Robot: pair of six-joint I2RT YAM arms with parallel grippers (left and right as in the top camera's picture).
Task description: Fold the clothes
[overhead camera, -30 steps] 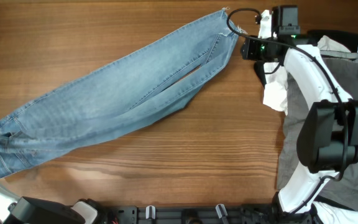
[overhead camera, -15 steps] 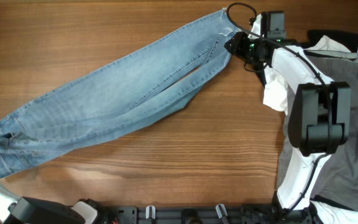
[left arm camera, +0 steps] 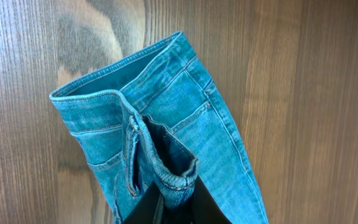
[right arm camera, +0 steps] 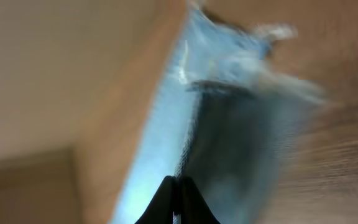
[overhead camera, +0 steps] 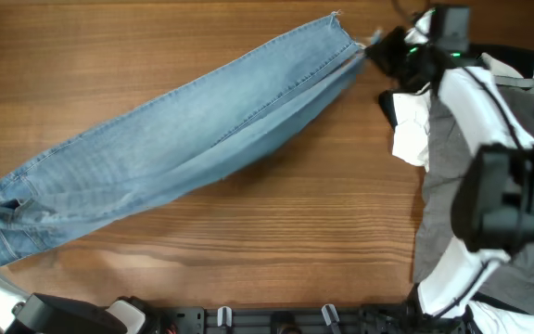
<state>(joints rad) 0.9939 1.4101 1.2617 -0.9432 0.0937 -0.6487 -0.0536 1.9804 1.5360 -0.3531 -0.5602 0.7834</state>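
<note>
Right, start at your far left: the left tool (left arm camera: pixel 174 198) is clenched on the jeans (overhead camera: pixel 184 148) at the waistband (left arm camera: pixel 114 93), a fold of denim pinched between its dark fingers while the rest of the waist lies flat on the surface (overhead camera: pixel 248 260); from there the jeans run in one long diagonal up toward the top right, both legs laid close alongside each other and drawn out straight; at the upper end the right tool (overhead camera: pixel 380 51) sits at the frayed hem (overhead camera: pixel 346 37); its wrist view is badly blurred, but the fingertips look closed together on the fabric, so read it as gripping the hem; further right, the grey trousers (overhead camera: pixel 527 186) and a white garment (overhead camera: pixel 411 139) wait in a heap under the right arm, untouched by either tool. Step in hand, by my reading: folding the jeans lengthwise, bringing the near leg over the other; nothing is folded yet. Next you'd want to carry the held hem across onto the other leg's hem, keeping both legs stacked; lift high enough that the denim doesn't drag and bunch.
</note>
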